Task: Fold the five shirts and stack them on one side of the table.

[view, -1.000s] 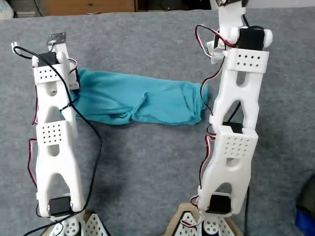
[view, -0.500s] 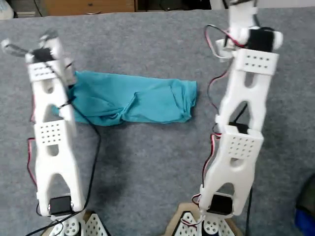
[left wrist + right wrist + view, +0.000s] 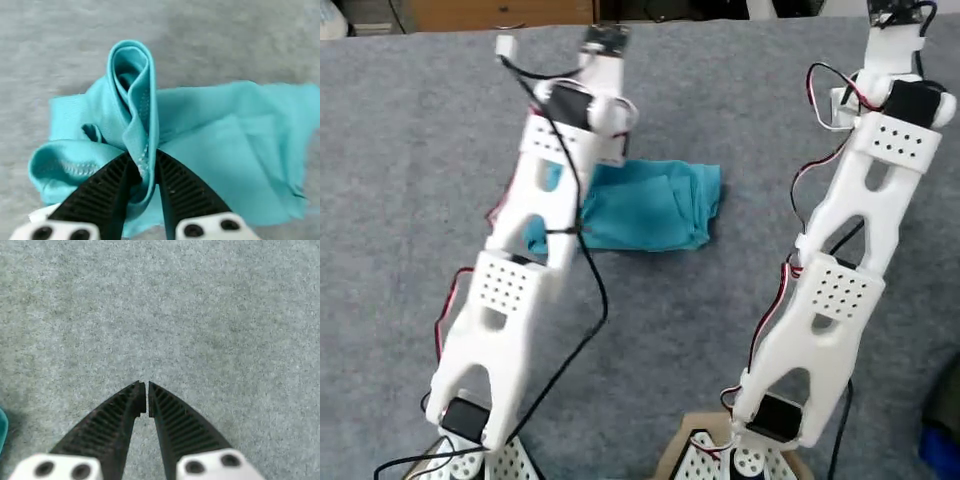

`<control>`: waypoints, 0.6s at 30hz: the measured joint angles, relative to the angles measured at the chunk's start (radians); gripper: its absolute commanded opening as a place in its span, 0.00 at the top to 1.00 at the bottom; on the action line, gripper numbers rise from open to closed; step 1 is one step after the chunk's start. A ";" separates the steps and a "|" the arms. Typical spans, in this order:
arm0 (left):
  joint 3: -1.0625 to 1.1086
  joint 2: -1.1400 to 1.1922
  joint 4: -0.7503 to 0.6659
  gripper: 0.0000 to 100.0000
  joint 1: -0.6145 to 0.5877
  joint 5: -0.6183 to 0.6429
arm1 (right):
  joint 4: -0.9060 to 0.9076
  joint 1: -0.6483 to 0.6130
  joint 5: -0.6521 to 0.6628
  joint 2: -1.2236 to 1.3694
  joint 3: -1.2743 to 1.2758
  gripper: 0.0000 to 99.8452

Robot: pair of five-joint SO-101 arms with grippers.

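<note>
As the left gripper [image 3: 143, 168], jaws clamped on an end of the teal shirt [image 3: 660, 208], is carried across, the shirt is doubled mid-table [image 3: 420, 150]; the right gripper [image 3: 146, 396] is withdrawn, jaws together, empty.

The shirt [image 3: 660, 205] lies on the table [image 3: 410, 140], between my two arms. My left hand [image 3: 145, 159] sits over its left part, pinching a fold. My right hand [image 3: 146, 390] is well off to its right.
</note>
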 measured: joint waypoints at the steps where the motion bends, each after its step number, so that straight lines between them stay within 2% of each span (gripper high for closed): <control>1: 0.000 0.000 0.000 0.98 0.020 0.003 | 0.000 0.000 0.000 0.000 0.000 0.97; 7: 0.000 0.000 -0.034 0.98 0.112 0.005 | 0.000 0.000 0.000 0.003 0.000 0.97; 18: 0.002 -0.044 -0.153 0.98 0.209 0.097 | 0.000 0.000 0.000 0.003 0.000 0.97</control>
